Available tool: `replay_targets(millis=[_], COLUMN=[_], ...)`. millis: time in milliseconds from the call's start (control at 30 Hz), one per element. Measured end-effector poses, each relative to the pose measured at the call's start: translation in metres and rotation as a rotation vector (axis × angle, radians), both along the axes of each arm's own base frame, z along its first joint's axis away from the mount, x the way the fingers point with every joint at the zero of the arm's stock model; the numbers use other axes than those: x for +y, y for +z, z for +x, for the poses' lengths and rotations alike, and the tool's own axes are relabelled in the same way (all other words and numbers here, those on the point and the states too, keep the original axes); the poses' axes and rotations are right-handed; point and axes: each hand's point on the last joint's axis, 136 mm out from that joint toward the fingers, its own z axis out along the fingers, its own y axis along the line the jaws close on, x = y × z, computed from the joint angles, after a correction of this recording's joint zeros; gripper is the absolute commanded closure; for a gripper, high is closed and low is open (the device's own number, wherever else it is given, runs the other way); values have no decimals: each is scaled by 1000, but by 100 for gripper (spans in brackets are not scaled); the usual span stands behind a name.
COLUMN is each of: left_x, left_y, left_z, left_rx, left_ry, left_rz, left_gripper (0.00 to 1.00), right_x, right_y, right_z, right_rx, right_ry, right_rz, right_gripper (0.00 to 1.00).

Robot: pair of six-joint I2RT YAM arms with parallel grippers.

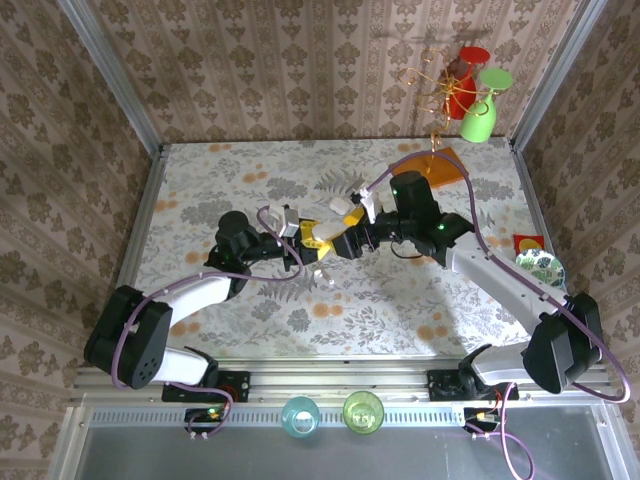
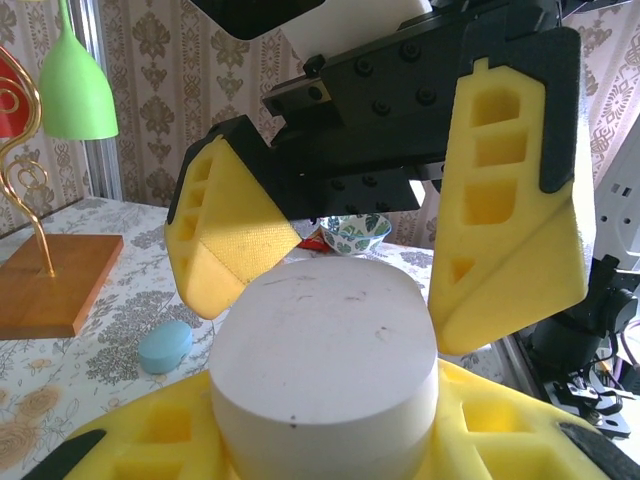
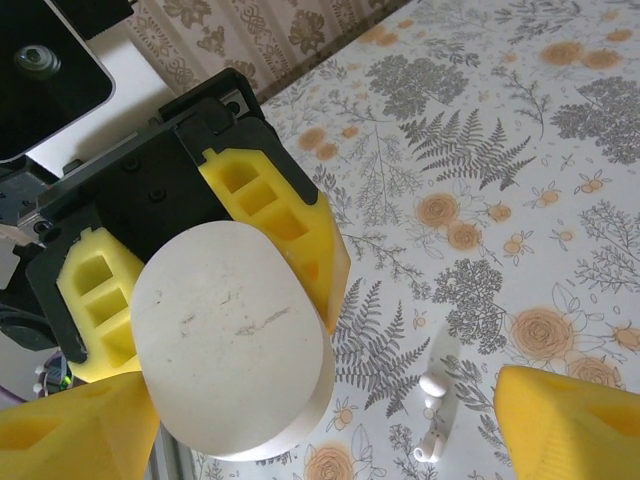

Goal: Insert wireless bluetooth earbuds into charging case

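Observation:
My left gripper (image 2: 325, 425) is shut on a white oval charging case (image 2: 325, 345), lid closed, held above the middle of the table. The same case (image 3: 230, 345) sits between the left gripper's yellow fingers (image 3: 285, 215) in the right wrist view. My right gripper (image 3: 325, 435) stands open, its yellow fingers (image 2: 505, 220) on either side of the case without touching it. Two white earbuds (image 3: 432, 385) lie on the tablecloth just right of the case, one behind the other. In the top view both grippers meet mid-table, left gripper (image 1: 303, 240) and right gripper (image 1: 338, 240).
A blue oval case (image 2: 165, 346) lies on the cloth just behind the grippers. A wooden base with a gold wire stand (image 1: 447, 165) carries red and green cups at the back right. A patterned bowl (image 1: 541, 268) and a red packet (image 1: 527, 242) sit at the right edge.

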Motion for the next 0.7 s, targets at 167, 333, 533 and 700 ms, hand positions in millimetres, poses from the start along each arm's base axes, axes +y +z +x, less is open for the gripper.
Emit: replay_targets(millis=[167,333,533,700], left_x=[0,1,2,2], left_y=[-2,-8,-9,-6], left_z=[2,0,-9,-12], left_rx=[5,22,18,8], left_ry=[14,12,-27,-39], left_rz=[2,12,12,6], left_gripper=[70,70,70,70], right_x=[-2,-6,-15,-15], right_y=[0,7,10,7], right_z=[4,9,23,27], right_rx=[-3,-16,-32,-26], right_ry=[-31,-67,-135,-149], right_rz=[-10,5,0,-10], right_gripper=[14,14,14,14])
